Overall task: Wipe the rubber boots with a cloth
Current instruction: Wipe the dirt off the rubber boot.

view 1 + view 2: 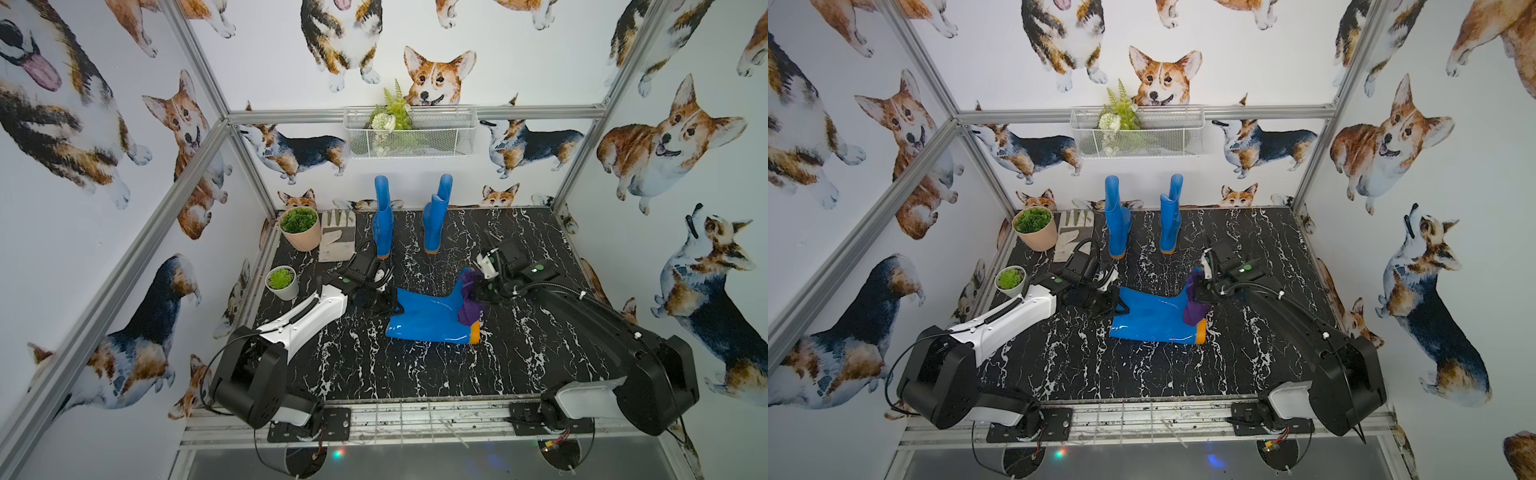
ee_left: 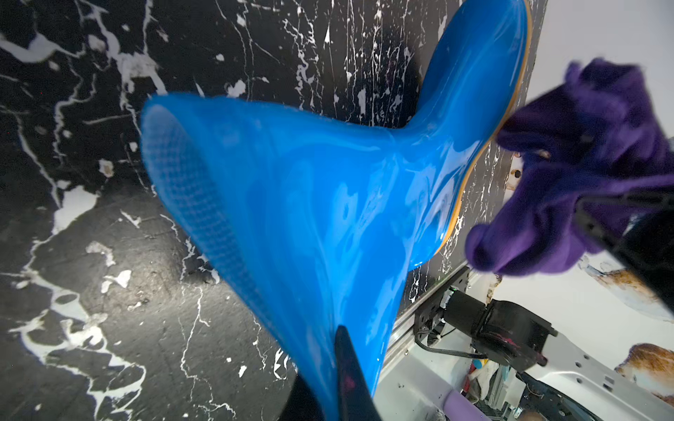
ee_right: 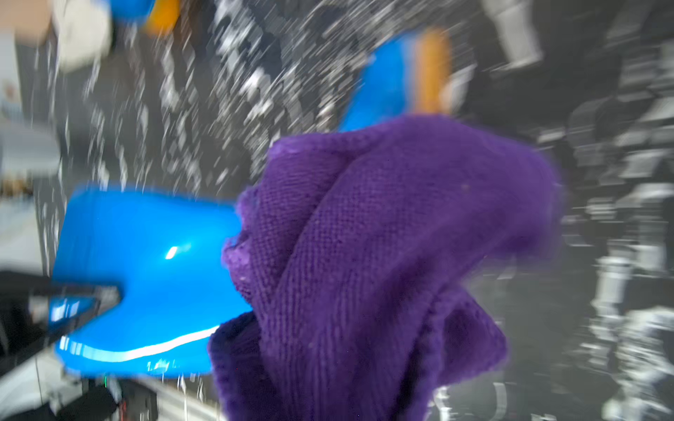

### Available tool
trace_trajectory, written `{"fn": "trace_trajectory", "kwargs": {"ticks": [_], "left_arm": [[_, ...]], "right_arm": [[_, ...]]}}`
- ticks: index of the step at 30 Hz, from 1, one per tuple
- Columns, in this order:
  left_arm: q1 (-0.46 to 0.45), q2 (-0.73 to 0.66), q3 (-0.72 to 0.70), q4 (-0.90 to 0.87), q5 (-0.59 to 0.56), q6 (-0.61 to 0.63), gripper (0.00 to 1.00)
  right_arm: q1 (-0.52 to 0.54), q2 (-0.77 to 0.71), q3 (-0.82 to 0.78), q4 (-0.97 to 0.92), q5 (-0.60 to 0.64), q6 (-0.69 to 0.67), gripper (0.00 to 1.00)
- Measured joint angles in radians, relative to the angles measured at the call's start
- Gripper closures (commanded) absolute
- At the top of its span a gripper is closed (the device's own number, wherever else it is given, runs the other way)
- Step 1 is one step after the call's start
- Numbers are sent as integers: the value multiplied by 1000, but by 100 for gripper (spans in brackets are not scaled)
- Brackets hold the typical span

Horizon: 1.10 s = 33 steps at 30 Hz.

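The boot (image 1: 432, 318) lies on its side on the counter (image 1: 415, 374), its shaft rim pinched in the left claw (image 1: 394, 306), presumably so it cannot slide. The right claw (image 1: 478, 291) clamps the bunched cloth (image 1: 468, 313) against the foot near the sole (likely mid-wipe); other boots (image 1: 383, 220) stand behind.

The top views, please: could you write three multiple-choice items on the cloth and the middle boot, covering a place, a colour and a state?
1. Where is the cloth? A in the wire basket; B at the sole end of the middle boot; C beside a plant pot.
2. What colour is the cloth? A green; B white; C purple.
3. How is the middle boot placed? A lying on its side; B standing upright; C hanging from the wall.
Answers: B, it is bunched at the boot's orange sole; C, its fabric is dark purple; A, its shaft points sideways, not up.
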Motion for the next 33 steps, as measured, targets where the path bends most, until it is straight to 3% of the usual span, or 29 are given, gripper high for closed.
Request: {"fn": "trace_trajectory", "kwargs": {"ticks": [5,10,15,19,23,26,30,33], "left_arm": [[0,0,6,-8,13,12,100],[0,-16,6,-8,29,34,100],[-2,-60,8,-36,30,53,100],[0,-84,-13,-48,22,59,100],[0,-55,-18,-39,36,51,100],[0,-43,4,-40,43,51,100],[0,-38,27,-38,51,59,100],[0,-43,26,-52,51,65,100]], "right_arm": [[-5,103,11,-13,-11,-23,100],[-283,220,111,-26,-88,-48,100],[-367,243,192,-49,-73,-48,100],[-278,172,190,-61,-29,-47,100],[-32,115,106,-34,-31,-14,100],[82,124,42,-28,-39,20,100],[60,178,46,-30,-37,29,100],[-95,212,95,-29,-40,25,100]]}}
